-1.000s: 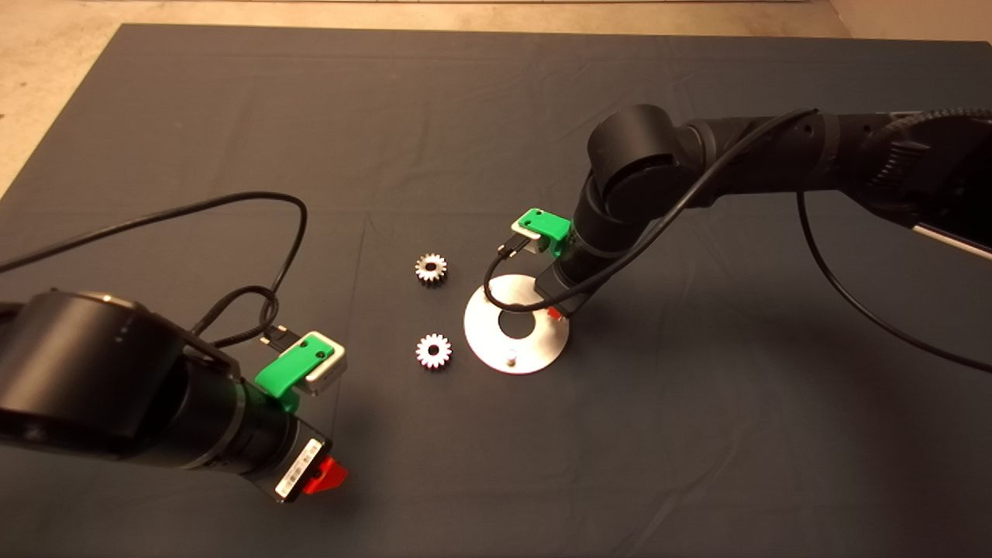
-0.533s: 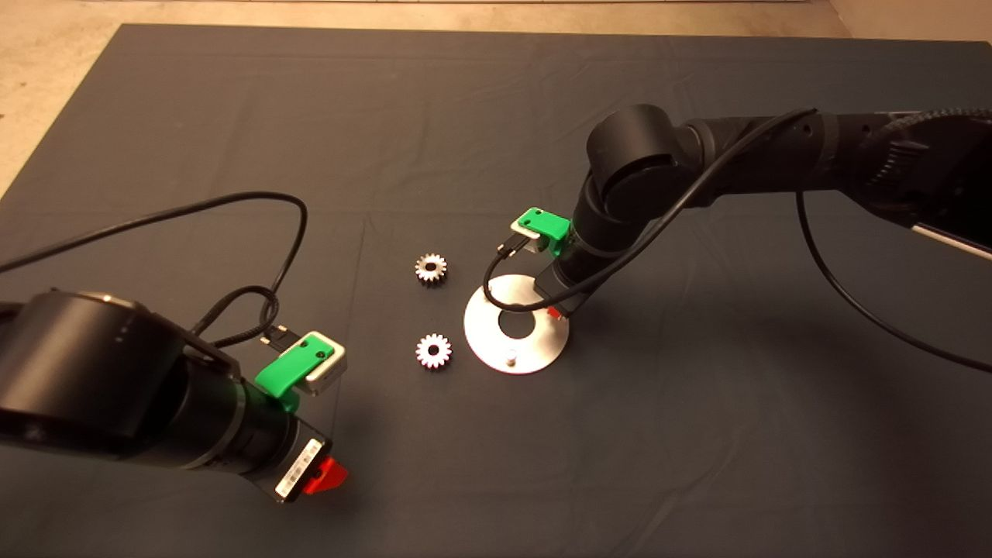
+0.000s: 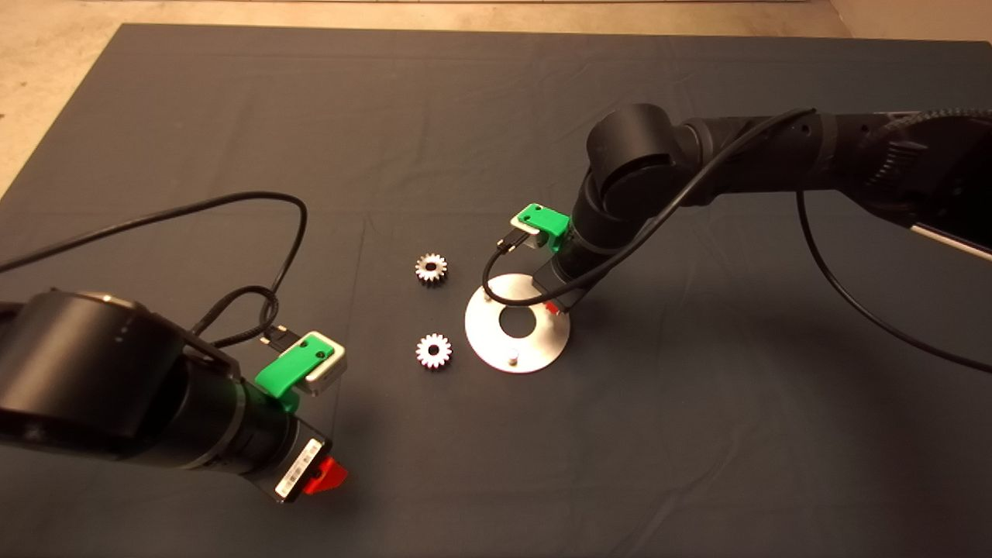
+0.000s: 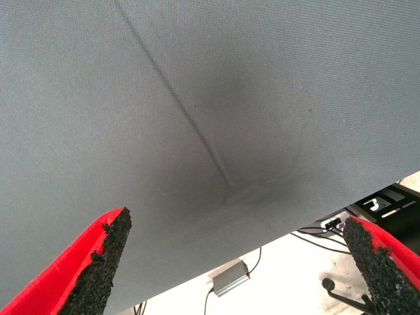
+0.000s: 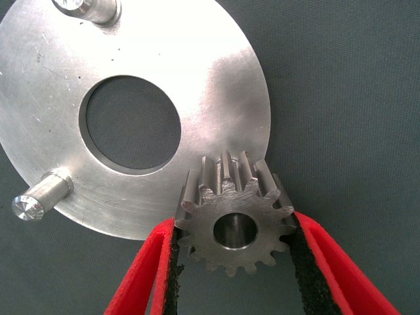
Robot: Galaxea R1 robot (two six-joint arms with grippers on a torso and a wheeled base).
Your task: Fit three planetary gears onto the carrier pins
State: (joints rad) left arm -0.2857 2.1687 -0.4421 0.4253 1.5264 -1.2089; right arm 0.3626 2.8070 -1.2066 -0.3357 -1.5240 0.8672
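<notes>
From above: right claw (image 3: pixel 552 310) is hanging over the disc (image 3: pixel 517 323) edge; two loose gears (image 3: pixel 431 268) (image 3: pixel 433 351) are lying just beyond the disc from it. Left claw (image 3: pixel 325 474) is idling well apart. Left wrist: its fingers (image 4: pixel 98 262) are spread wide over bare mat (image 4: pixel 197 98). Right wrist: claw (image 5: pixel 231 262) is pinching a gear (image 5: pixel 235 223) over the disc rim (image 5: pixel 243 85), two pins (image 5: pixel 41 198) (image 5: pixel 88 9) standing bare beyond it.

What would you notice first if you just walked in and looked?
The shiny round disc in the middle of the dark mat, with the right gripper pinching a small toothed gear at its edge. Two more gears lie left of the disc.
</notes>
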